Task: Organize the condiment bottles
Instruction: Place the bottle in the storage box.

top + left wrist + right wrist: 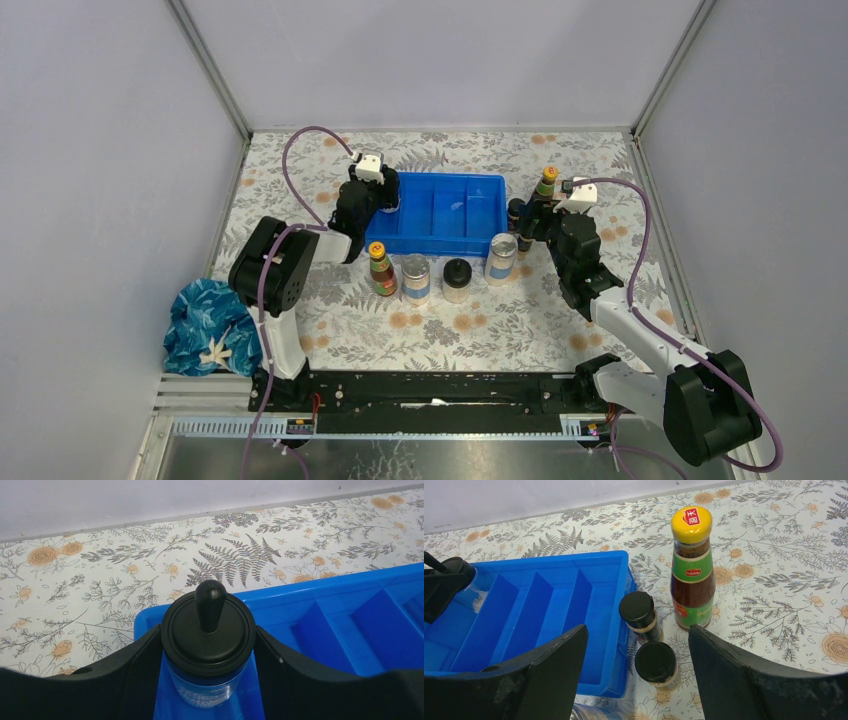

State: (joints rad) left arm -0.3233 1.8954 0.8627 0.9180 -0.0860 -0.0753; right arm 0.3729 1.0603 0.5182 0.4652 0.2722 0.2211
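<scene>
The bottle with the black knob lid [208,630] stands straight up, top to the sky, inside the left end of the blue tray [320,595]. The left hand [207,655] is clamped on it, one finger on each side. I think it only has to let go, but I cannot tell if the bottle touches the tray floor. The right hand [637,628] has its fingers apart. It hangs low over one tiny black-capped bottle [638,611] and another tiny bottle [655,662], both just right of the tray on the flowery surface [774,605].
</scene>
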